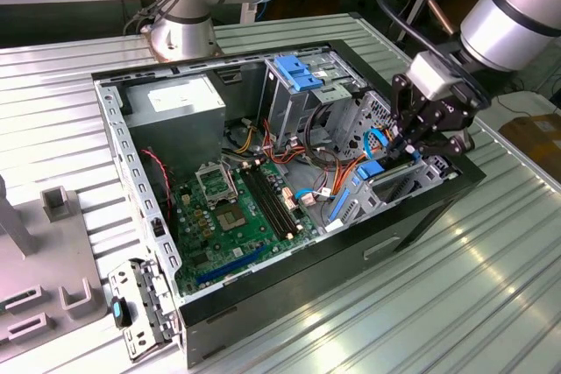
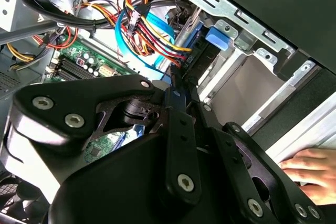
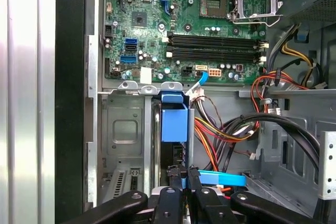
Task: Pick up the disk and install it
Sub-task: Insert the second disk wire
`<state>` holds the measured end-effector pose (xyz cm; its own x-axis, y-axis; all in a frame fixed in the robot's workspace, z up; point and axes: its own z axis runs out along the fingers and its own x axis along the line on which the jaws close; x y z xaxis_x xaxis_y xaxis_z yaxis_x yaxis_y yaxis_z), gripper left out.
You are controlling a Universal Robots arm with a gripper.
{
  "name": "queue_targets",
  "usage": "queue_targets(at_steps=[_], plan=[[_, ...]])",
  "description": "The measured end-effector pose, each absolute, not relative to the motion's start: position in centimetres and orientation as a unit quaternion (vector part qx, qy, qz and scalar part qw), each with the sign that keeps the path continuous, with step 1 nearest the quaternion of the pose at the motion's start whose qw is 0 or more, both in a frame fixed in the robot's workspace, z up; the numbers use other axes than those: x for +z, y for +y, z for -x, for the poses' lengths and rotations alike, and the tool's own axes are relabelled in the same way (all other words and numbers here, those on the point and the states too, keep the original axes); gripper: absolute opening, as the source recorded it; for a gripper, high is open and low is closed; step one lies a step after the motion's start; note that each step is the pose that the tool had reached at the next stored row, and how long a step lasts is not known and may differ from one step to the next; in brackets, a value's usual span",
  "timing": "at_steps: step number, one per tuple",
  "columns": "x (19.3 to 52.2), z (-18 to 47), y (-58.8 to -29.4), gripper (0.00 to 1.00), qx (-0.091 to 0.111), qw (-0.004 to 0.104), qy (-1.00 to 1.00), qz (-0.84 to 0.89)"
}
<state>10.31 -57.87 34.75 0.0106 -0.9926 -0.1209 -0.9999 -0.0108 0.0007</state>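
Ribbed metal tabletop (image 1: 491, 278) carrying an open black computer case (image 1: 289, 286) with green motherboard (image 1: 241, 216). Black gripper (image 1: 399, 148) reaches into the metal drive bay (image 3: 126, 145), jaws nearly closed, pinching the edge of the blue-framed dark rectangular disk (image 3: 174, 129), which stands upright in the bay.

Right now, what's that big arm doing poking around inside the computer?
The robot arm is fitting a disk into an open computer case that lies on its side. Its end effector appears closed on the disk's edge, holding it upright in the metal drive cage next to the motherboard. The disk's blue frame sits partly down in the cage. A person's hand rests just outside the case.
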Motion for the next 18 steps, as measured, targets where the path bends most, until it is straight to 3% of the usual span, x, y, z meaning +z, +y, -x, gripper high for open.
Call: queue_targets(at_steps=[18], plan=[[34.23,-10.31,-58.14,0.16,0.053,0.052,0.701,0.709]])
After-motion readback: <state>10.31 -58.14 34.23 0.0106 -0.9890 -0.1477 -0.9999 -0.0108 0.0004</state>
